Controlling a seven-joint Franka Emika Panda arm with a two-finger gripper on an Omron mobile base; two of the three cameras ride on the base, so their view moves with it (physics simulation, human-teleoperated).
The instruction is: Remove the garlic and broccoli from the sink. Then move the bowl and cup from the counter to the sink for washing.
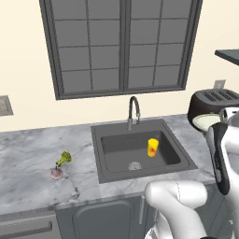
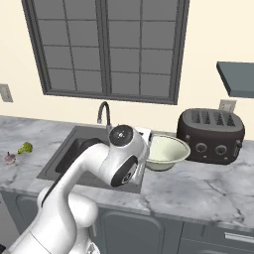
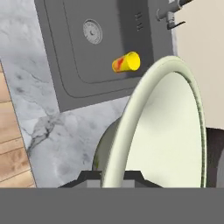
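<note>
You have the bowl (image 3: 166, 131) pinched by its thin rim in nearly closed jaws, above the counter (image 2: 198, 188) at the sink's (image 2: 59, 166) 3 o'clock; it looks rigid, light, probably slick, so keep it level, cup (image 1: 152, 147) already in the basin.

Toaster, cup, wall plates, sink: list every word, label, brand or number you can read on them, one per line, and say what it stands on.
No readable text anywhere in these views.
toaster: round knobs on the front, no lettering to be made out.
cup: a red-orange patch, no letters.
wall plate: blank grey.
outlet: too small to read.
drain disc: plain, no marks.
</note>
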